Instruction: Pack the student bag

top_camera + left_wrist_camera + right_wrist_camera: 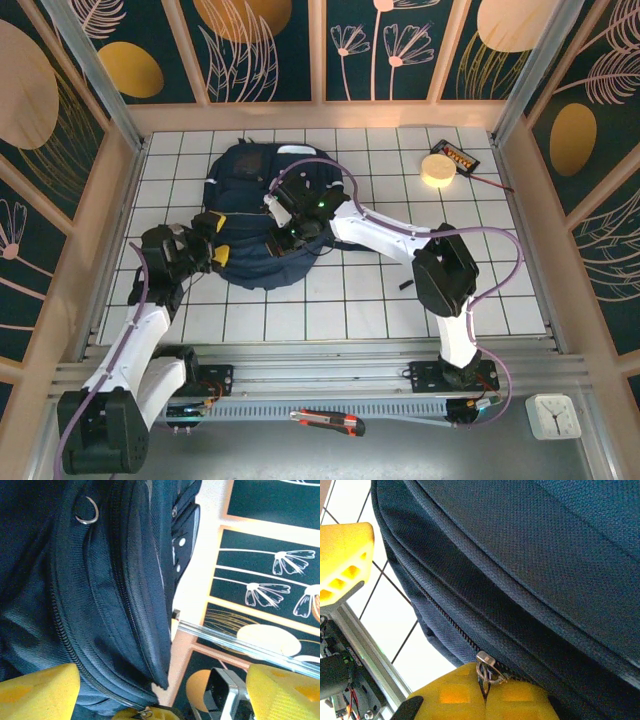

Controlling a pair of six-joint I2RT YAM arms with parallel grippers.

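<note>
The student bag [250, 175], a large navy backpack, lies flat at the back left of the tiled table. My right gripper [485, 692] is shut on the metal zipper pull [488, 669] of the bag's side zipper. My left gripper [160, 695] stands open at the bag's near-left edge [215, 242]. Its yellow fingers [35, 690] are wide apart, with the bag's zippered edge [115, 630] bulging between them on the left side. The left gripper's yellow finger [342, 560] also shows in the right wrist view.
A pale yellow roll [437, 170] and a small black device [460, 158] lie at the back right. A small dark piece [405, 285] lies on the tiles near the right arm. A red-black cutter [330, 421] and a white clock [553, 415] rest on the front ledge.
</note>
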